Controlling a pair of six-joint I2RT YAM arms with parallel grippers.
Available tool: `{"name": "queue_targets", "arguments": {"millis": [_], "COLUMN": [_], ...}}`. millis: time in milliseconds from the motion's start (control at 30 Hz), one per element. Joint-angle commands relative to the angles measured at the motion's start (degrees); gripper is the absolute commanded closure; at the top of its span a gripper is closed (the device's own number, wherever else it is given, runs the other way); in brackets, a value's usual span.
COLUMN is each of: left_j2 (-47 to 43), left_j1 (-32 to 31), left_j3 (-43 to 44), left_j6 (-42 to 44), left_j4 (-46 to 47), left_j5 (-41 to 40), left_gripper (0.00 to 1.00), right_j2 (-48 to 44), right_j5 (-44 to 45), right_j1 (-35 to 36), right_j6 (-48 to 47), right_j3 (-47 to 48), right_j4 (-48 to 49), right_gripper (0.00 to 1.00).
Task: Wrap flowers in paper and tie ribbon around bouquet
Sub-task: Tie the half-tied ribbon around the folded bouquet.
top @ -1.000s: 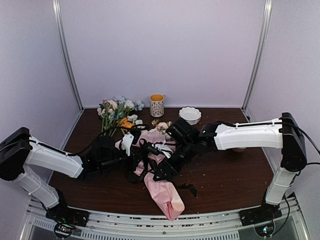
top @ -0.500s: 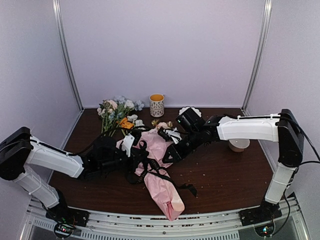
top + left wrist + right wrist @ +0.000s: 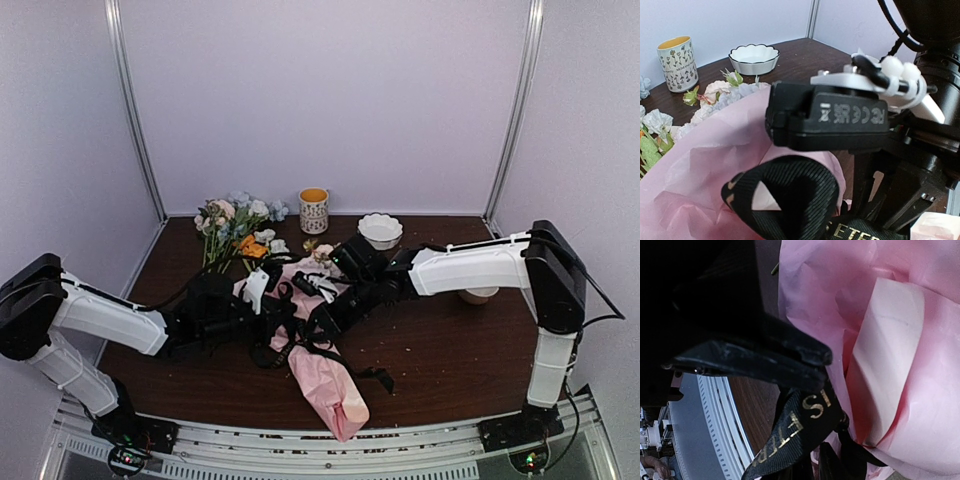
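Right fingers [image 3: 755, 357] pinching ribbon [image 3: 800, 427] (gold lettering), pink bouquet [image 3: 900, 365] just beside

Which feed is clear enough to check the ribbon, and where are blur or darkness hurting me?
Top external: even light and sharp, but the ribbon reads as a black tangle. Left wrist: the mug is crisp, and the near black housing fills the frame. Right wrist: gold lettering is readable on the ribbon, its own fingers are an underexposed silhouette, and the paper is bright.
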Motion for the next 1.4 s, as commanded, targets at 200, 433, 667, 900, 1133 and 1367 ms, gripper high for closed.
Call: {"name": "queue_targets", "arguments": {"millis": [200,433,667,900,1133,1367], "left_j2": [0.47,0.51,0.75,0.85,0.58,0.63], "left_j1": [0.96,1.14,1.4,1.68,1.91,2.11], "left_j3": [0.84,0.68,0.52,0.61,0.26,0.39], "left_j6": [-0.92,-1.01,-1.39,-1.53,-1.76,-2.01], "left_j4": [2.13,2.14,2.48,2.35,2.61,2.46], "left_j5": [0.84,0.93,1.06,1.44,1.59,1.99], "left_gripper": [1.0,1.0,1.0,1.0,1.0,1.0], "right_j2": [2.57,3.98,4.54,4.0,1.52,-1.94], "right_j5": [-2.66,-0.07,4.71,7.4,9.01,10.52], "right_j1": [1.36,2.13,3.14,3.44,3.37,3.21], "right_j6": [-0.3,-0.65,-2.21,-2.69,-2.93,-1.96], "right_j3": [3.05,3.84,4.71,4.49,4.51,4.28], "right_j4": [1.6,1.05,-0.71,-1.25,-2.02,-2.02], "right_gripper": [0.74,0.66,0.64,0.85,1.0,1.0]}}
